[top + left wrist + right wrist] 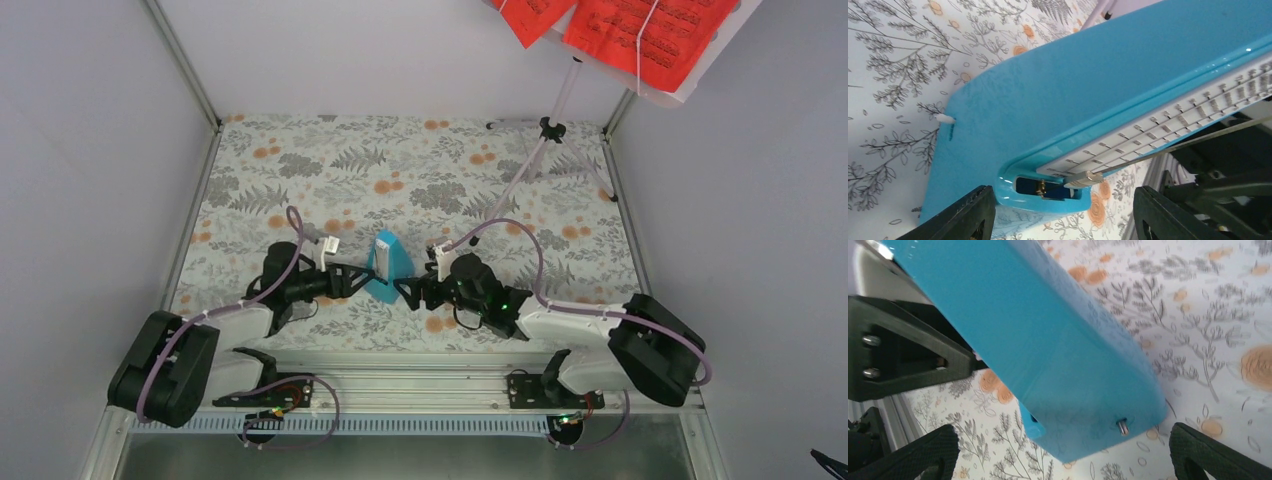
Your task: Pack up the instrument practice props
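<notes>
The light-blue metronome (388, 265) stands on the floral cloth between my two grippers. My left gripper (368, 277) is open beside it. In the left wrist view the metronome (1073, 85) shows its white scale and a silver pendulum weight (1088, 177). One finger (968, 215) sits close by the blue body, and the other (1158, 215) stands well off it. My right gripper (408, 290) is open too, its fingers (923, 455) wide of the metronome (1048, 340). The lilac music stand (545, 150) rises at the back right, carrying red sheet-music pages (640, 30).
The stand's tripod legs (590, 170) spread over the back right corner of the floral cloth (300, 170). Grey walls and metal corner posts (185, 60) enclose the table. A metal rail (420, 365) runs along the near edge by the arm bases.
</notes>
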Robot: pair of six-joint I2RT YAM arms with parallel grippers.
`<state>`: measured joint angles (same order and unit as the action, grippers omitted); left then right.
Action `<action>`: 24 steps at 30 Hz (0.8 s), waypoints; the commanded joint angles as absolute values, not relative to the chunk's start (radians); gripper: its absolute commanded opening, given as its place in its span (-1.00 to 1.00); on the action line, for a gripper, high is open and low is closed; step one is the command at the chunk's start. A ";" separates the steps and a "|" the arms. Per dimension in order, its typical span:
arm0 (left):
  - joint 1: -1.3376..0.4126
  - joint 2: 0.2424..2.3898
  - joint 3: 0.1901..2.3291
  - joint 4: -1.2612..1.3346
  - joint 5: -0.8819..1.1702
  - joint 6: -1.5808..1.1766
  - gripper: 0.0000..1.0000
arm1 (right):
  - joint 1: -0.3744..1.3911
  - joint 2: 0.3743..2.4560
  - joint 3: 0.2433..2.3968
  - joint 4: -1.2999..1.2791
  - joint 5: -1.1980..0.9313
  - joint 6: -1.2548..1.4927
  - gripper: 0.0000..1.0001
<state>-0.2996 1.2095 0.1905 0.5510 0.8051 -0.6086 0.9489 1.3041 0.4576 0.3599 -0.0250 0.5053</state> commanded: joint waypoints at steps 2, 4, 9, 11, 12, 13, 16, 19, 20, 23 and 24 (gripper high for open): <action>-0.316 1.146 0.209 0.530 0.679 -0.554 0.38 | 0.932 1.219 0.466 0.455 -0.002 0.417 0.99; -0.315 1.075 0.218 0.469 0.605 -0.540 0.39 | 0.902 1.188 0.461 0.487 -0.032 0.382 0.99; -0.296 0.923 0.328 0.259 0.464 -0.484 0.48 | 0.893 1.216 0.532 0.496 -0.088 0.236 0.99; -0.267 0.903 0.415 0.165 0.443 -0.450 0.56 | 0.897 1.247 0.559 0.504 -0.101 0.195 0.99; -0.245 0.906 0.468 0.112 0.439 -0.434 0.62 | 0.900 1.259 0.562 0.522 -0.106 0.174 0.99; -0.219 0.914 0.529 0.056 0.437 -0.413 0.69 | 0.902 1.270 0.561 0.547 -0.112 0.160 0.99; -0.123 0.959 0.706 -0.065 0.460 -0.343 0.88 | 0.910 1.305 0.555 0.637 -0.139 0.103 0.99; -0.052 0.984 0.865 -0.134 0.445 -0.271 0.94 | 0.916 1.355 0.578 0.672 -0.113 0.068 0.99; -0.046 0.988 0.909 -0.151 0.417 -0.244 0.95 | 0.917 1.375 0.590 0.675 -0.094 0.061 0.99; -0.044 0.985 0.990 -0.183 0.327 -0.187 0.97 | 0.922 1.435 0.622 0.680 -0.044 0.042 0.99; -0.044 0.974 0.984 -0.176 0.295 -0.175 0.98 | 0.924 1.449 0.628 0.687 -0.036 0.037 0.99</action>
